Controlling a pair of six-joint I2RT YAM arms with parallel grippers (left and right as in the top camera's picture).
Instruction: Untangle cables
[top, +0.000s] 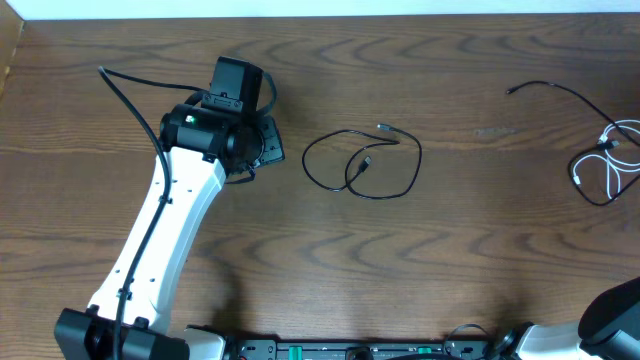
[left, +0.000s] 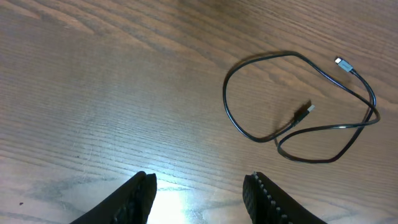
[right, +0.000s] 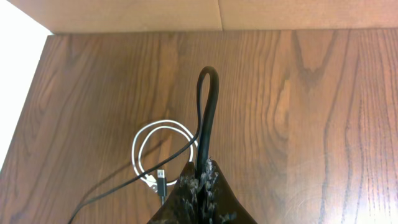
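Left jaws stand half open and empty over the worktop (left: 124, 74). Ahead to their right one black cable (left: 225, 99) lies loose, seemingly already laid apart. Right jaws are closed, a black loop (right: 208, 69) rising from them. Beyond-left, the white cord (right: 135, 149) and the same black cord (right: 124, 184) lie entwined.

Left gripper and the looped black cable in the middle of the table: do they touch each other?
Apart. The left wrist view shows the left gripper open at the bottom edge, with bare table between it and the black cable.
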